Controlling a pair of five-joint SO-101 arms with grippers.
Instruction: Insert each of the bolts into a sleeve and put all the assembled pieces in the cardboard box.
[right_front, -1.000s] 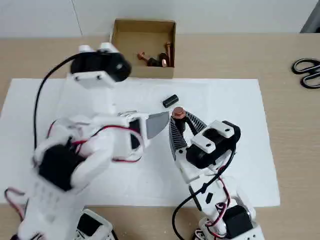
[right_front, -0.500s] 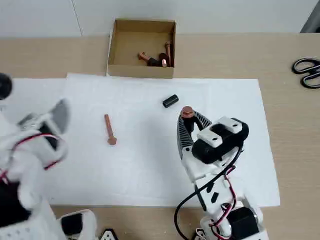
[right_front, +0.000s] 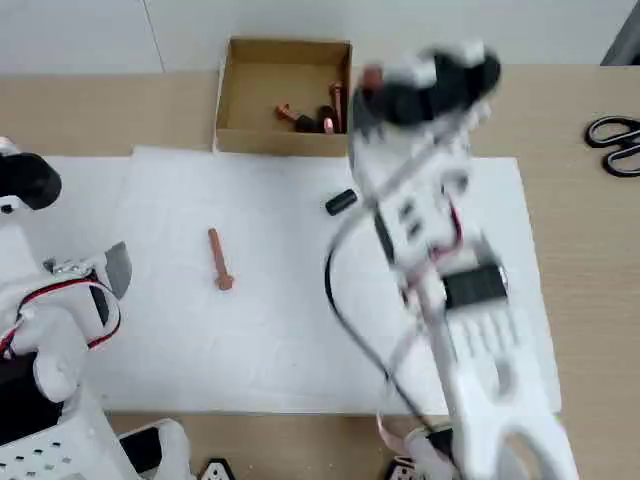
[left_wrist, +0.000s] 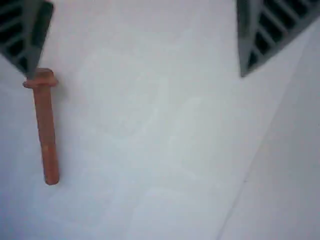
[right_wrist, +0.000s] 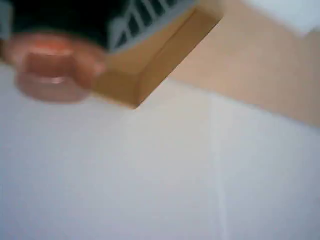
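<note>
A copper bolt (right_front: 218, 258) lies loose on the white sheet left of centre, and in the left wrist view the bolt (left_wrist: 44, 127) lies just below one fingertip. My left gripper (right_front: 104, 272) hangs open at the sheet's left side, a short way from the bolt. A black sleeve (right_front: 341, 201) lies alone near the sheet's far edge. My right gripper (right_front: 371, 84) is stretched out at the right rim of the cardboard box (right_front: 232, 98), shut on a copper bolt in a black sleeve (right_wrist: 50, 67). The box corner (right_wrist: 165, 55) sits close behind that piece. Several assembled pieces (right_front: 318, 116) lie inside the box.
The white paper sheet (right_front: 270, 340) covers the middle of the wooden table. Black scissors (right_front: 615, 142) lie at the far right edge. The right arm's body spans the sheet from the near edge up to the box.
The right arm swung from mid-sheet up to the box's right rim, carrying its bolt and sleeve. The left arm pulled back to the left, uncovering the loose bolt.
</note>
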